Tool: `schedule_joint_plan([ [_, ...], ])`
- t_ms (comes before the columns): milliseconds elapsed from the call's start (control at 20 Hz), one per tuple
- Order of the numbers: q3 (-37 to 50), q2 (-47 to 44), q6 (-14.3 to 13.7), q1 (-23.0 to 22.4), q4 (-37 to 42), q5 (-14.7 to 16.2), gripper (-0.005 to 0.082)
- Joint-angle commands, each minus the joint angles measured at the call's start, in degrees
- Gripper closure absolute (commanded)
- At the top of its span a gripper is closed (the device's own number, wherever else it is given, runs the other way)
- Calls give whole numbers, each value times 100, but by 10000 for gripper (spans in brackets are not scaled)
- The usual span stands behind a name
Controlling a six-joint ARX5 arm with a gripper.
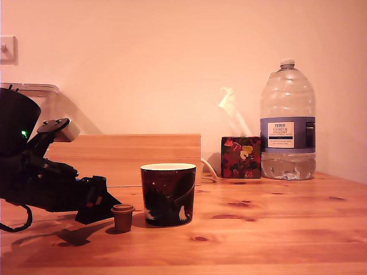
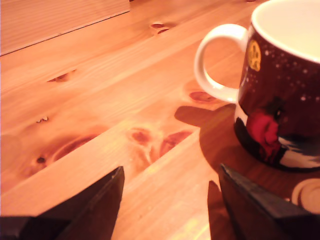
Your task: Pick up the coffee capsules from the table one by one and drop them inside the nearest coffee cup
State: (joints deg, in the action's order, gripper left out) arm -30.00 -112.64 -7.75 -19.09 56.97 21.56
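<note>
Pine tabletop, knotty, warm orange light. Cup stands upright near centre of ext. view: dark maroon-black body, cream rim + inside, white/teal figures. Wrist view shows the cup has a cream handle, hidden in ext. view.

Brown capsule upright on tabletop, just beside cup on ext. view's left; small gap between them, not touching. In wrist view only its pale round top shows, at frame edge just past one finger tip, close to cup base. Blue capsule: not seen in either view.

Arm comes in low from ext. view's left, black, green LED lit on its base. Gripper released: jaws spread wide, bare wood between them, nothing held. Fingers dark, wedge-shaped, tips down near tabletop. In ext. view gripper tip sits just left of brown capsule; contact w/ capsule cannot tell. Capsule lies outside the jaw gap, off to the cup side.

Background, ext. view: pale wooden board along back, behind cup. Floral red tissue box w/ tissue sticking up, right of cup and farther back. Big water bottle, white/blue label, just right of box. White cable runs by box. Wall switch upper left.
</note>
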Motion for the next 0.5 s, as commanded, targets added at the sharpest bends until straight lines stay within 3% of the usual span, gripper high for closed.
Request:
schedule_joint_plan([
  [0,24,170,61,24,-37,-24,255],
  [450,114,221,177,59,-136,-37,253],
])
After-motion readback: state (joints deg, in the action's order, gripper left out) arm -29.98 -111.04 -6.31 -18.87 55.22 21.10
